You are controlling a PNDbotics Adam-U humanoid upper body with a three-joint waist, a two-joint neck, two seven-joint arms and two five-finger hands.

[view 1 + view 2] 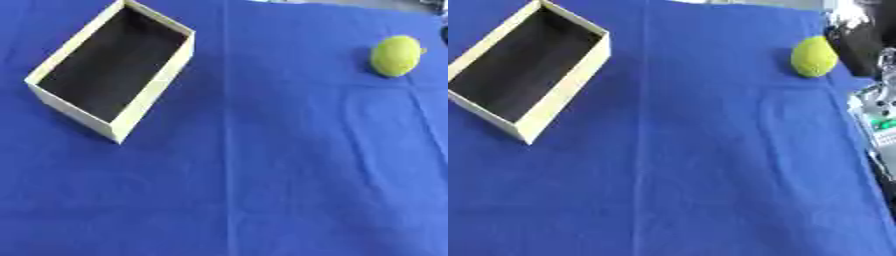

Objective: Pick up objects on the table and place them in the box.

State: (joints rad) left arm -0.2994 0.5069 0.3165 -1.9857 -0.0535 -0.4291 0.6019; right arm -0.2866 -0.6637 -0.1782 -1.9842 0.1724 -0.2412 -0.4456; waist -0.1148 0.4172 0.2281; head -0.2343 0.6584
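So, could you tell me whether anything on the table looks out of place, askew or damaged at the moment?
Nothing stands out. The box sits at an angle on the blue cloth, upright and open, with nothing visible inside. The yellow-green fruit lies alone on the cloth at the far right, well apart from the box. No spill or damage shows.

- The box (114, 70) is pale cream and rectangular, open at the top, with a dark inside that holds nothing; it sits askew at the table's far left.
- A yellow-green lemon-like fruit (395, 55) lies at the far right, well apart from the box.
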